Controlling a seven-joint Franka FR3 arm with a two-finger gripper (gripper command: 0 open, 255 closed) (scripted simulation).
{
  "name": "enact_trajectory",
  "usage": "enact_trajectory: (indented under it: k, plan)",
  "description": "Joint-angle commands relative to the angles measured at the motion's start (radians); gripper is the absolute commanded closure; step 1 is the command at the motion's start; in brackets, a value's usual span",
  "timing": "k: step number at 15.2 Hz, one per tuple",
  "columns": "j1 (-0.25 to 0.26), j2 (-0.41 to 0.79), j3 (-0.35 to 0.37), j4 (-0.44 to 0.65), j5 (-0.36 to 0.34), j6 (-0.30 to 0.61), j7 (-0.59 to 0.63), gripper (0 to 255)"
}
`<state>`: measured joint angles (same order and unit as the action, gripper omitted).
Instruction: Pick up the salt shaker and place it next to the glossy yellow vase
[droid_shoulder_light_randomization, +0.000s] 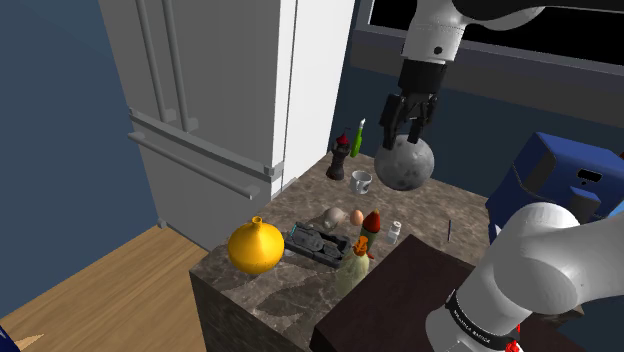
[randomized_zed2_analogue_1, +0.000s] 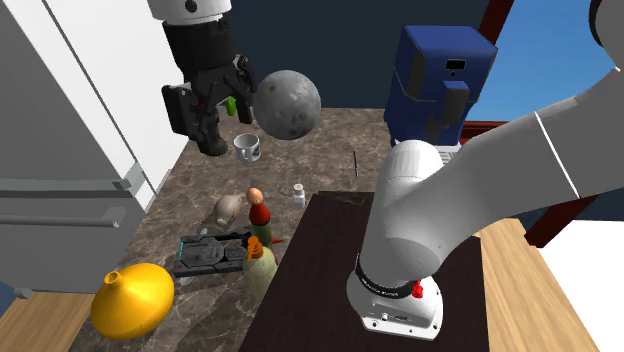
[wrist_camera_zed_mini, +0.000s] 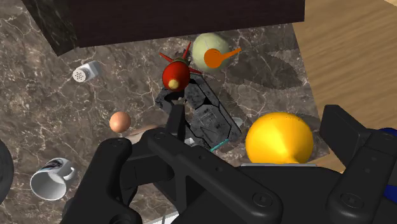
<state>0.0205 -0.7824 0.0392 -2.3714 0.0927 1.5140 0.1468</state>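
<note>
The salt shaker is a small white cylinder with a holed top, standing near the dark stand's edge. The glossy yellow vase lies at the counter's near corner. My gripper hangs high over the counter, open, with nothing between its fingers. It is well above and apart from both the shaker and the vase.
A grey moon-like sphere sits towards the back of the counter. On the marble counter are a white mug, an egg, a red-topped bottle, a pale bottle, a black tray and a dark pepper mill.
</note>
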Motion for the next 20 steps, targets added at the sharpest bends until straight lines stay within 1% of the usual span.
enact_trajectory:
  k: [1, 6, 11, 16, 20]
  plan:
    - [0.000, 0.000, 0.000, 0.000, 0.000, 0.000, 0.000, 0]
    - [-0.035, -0.028, -0.058, -0.154, -0.053, 0.133, -0.066, 0]
    - [-0.078, -0.020, -0.124, -0.283, -0.112, 0.280, -0.131, 0]
    - [-0.130, 0.035, -0.198, -0.383, -0.175, 0.447, -0.197, 0]
    - [-0.172, 0.120, -0.263, -0.438, -0.224, 0.598, -0.251, 0]
